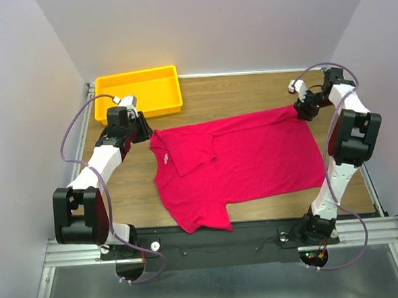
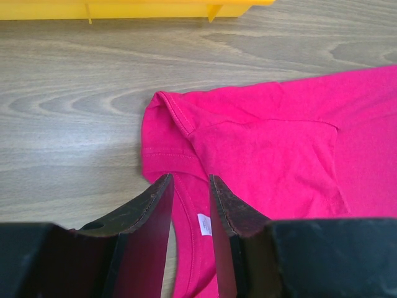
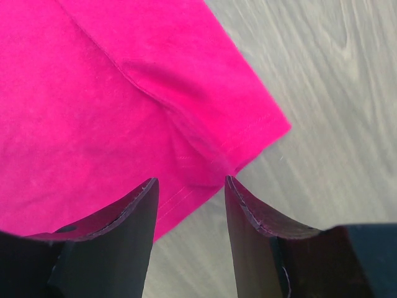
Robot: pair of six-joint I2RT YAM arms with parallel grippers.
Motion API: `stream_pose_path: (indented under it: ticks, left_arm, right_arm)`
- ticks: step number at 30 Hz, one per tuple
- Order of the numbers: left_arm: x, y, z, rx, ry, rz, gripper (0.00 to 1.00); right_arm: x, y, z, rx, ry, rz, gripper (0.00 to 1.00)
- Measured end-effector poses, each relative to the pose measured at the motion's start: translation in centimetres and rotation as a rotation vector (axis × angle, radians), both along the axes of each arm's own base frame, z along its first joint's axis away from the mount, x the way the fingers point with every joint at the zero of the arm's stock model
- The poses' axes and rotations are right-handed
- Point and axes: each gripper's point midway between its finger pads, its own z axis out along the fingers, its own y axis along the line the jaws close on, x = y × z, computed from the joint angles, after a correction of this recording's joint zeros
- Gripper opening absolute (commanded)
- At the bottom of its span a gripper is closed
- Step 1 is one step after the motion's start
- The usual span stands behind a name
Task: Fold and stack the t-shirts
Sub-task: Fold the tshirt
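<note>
One crimson-pink t-shirt [image 1: 240,163] lies spread on the wooden table, one sleeve folded over near the collar. My left gripper [image 1: 144,129] is open at the shirt's collar; in the left wrist view its jaws stand apart over the neckband [image 2: 189,205] and the white neck label [image 2: 204,224]. My right gripper [image 1: 299,108] is open at the shirt's far right corner; in the right wrist view the hem corner [image 3: 248,133] lies just ahead of and to the right of the jaws, on the table.
A yellow plastic tray [image 1: 140,92] stands at the back left, close behind the left gripper, its edge in the left wrist view [image 2: 124,9]. Bare wood [image 1: 249,92] lies behind the shirt. Walls enclose the table on three sides.
</note>
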Motion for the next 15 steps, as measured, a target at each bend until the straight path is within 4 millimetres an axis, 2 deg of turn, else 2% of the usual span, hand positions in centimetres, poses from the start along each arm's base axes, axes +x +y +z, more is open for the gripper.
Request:
stream_pose_path:
  ticks: [4,9,15]
  left_arm:
    - [0.0,0.0,0.0,-0.001,0.000,-0.001,0.41]
    - [0.0,-0.1,0.0,-0.002,-0.001,-0.004,0.41]
    - [0.0,-0.1,0.0,-0.004,0.000,-0.006,0.41]
  right_arm:
    - [0.7,0.5,-0.2,-0.047,-0.017,0.109,0.53]
    - [1.7,0.6,-1.0,-0.069,-0.024,0.160,0.53]
    - [1.2,0.6,-2.5,-0.086,0.014,0.196,0.53]
